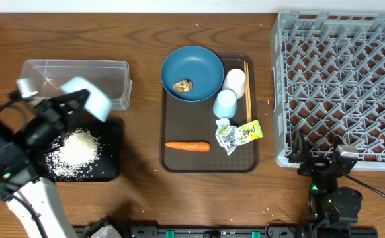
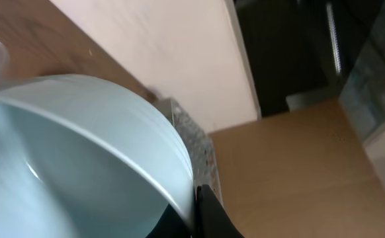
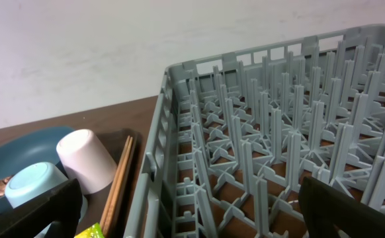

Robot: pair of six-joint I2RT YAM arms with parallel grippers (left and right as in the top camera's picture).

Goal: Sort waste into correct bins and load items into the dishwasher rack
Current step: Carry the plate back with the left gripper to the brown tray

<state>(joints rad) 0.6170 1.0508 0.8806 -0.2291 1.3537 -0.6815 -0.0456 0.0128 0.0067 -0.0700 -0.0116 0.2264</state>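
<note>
Overhead view: my left end effector (image 1: 72,106) is clenched on the small light blue bowl (image 1: 90,99), which is tipped on its side above the black tray (image 1: 111,168). A heap of white rice (image 1: 73,152) lies on that tray, and the clear tub (image 1: 80,73) sits just behind it. The grey dishwasher rack (image 1: 338,86) lies far to the right, across the brown serving tray (image 1: 172,158), so I judge the bowl has just a short way to go, to that serving tray. My right end effector (image 1: 317,164), at the rack's near edge, is the closer arm. Left wrist view: the bowl's pale blue surface fills the left half, blurred, with two dark fingertips (image 2: 209,215) at its rim, one on each side. Right wrist view: the fingers are spread wide and hold nothing. The rack fills the right. Beside it lie the chopsticks (image 3: 120,185), long axis pointing away from me, then a whitish cup (image 3: 86,158) and a light blue cup (image 3: 37,182). The dark blue dish (image 3: 20,142) is cut off.
</note>
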